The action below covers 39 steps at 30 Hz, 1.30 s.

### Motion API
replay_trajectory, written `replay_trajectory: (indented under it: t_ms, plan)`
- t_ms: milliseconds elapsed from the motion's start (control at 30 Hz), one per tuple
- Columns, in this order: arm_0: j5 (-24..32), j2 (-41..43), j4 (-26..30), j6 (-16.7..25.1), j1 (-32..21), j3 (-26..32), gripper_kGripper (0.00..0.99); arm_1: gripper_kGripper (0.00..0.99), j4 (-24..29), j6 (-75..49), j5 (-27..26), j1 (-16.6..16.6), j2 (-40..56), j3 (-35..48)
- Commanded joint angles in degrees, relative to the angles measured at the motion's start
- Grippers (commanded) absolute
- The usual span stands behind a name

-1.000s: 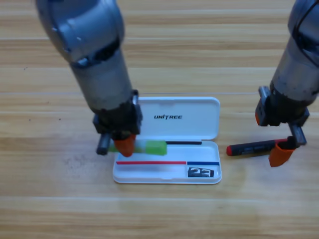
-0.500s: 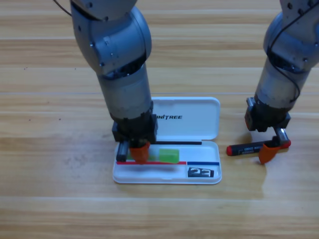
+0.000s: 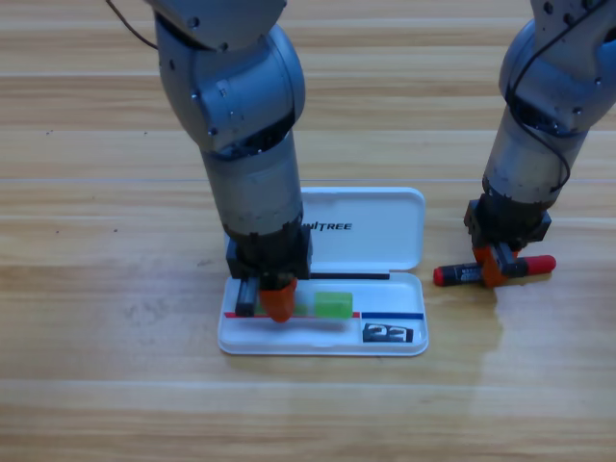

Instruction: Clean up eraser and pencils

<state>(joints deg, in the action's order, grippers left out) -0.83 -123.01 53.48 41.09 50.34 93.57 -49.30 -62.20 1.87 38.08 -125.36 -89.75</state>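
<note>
The white case (image 3: 404, 252) lies open at the table's middle. In its tray's right end sits the dark eraser (image 3: 387, 333) with white markings. My left gripper (image 3: 277, 300) points down into the tray, shut on the pale pencil, whose green end (image 3: 335, 305) sticks out to its right, low over the tray floor. To the right of the case the red pencil (image 3: 454, 275) lies on the wood. My right gripper (image 3: 495, 268) stands right on its middle, with the pencil showing on both sides.
The case's lid (image 3: 375, 207) lies flat behind the tray. Both grey arms rise steeply from their grippers to the top edge. Bare wooden table (image 3: 115, 366) surrounds the case.
My left gripper carried the green-ended pencil rightward from the case's left edge to over the tray. My right gripper moved left and back from over the red pencil's right end onto its middle.
</note>
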Motion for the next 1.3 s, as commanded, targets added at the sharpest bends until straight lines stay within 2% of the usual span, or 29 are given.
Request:
replay_trajectory:
  t_ms: [33,367,533,600,633,833,933,1100,1167,1300]
  plan:
    - [0.83,-2.94,-0.04,-1.10,1.25,-0.05,0.000,0.000,-0.18,0.23,0.77,-1.43,-4.63,1.60]
    - [1.27,-2.76,0.49,-1.36,1.25,-0.05,0.000,0.000,-4.66,2.87,-0.99,-1.34,4.51,2.21]
    - [1.27,-2.85,1.02,-1.36,1.25,-0.05,0.000,0.000,-5.89,3.22,-1.61,-1.34,6.18,3.09]
    - [1.27,-2.94,1.19,-1.36,1.25,-0.05,0.031,0.000,-5.89,3.31,-1.61,-1.25,6.36,3.36]
    - [1.27,-3.03,1.19,-1.36,1.25,-0.05,0.120,0.000,-5.89,3.40,-1.61,-1.16,6.62,3.53]
    - [1.27,-3.38,1.54,-1.54,1.25,-0.05,0.514,0.000,-6.86,3.92,-2.22,-0.55,8.38,3.53]
    - [1.18,-3.47,1.54,-1.89,1.25,0.03,0.629,0.000,-7.12,4.19,-2.22,-0.28,8.91,3.44]
    - [1.10,-3.38,1.54,-1.98,1.25,0.12,0.914,0.000,-10.55,5.51,-3.36,2.27,9.96,2.04]
    - [1.01,-3.29,1.54,-1.98,1.25,0.03,0.963,0.000,-12.04,6.39,-3.89,3.85,9.70,0.10]
    - [1.10,-1.44,1.63,-1.62,1.25,-0.76,0.989,0.000,-13.80,8.58,-3.89,7.36,7.68,-4.55]
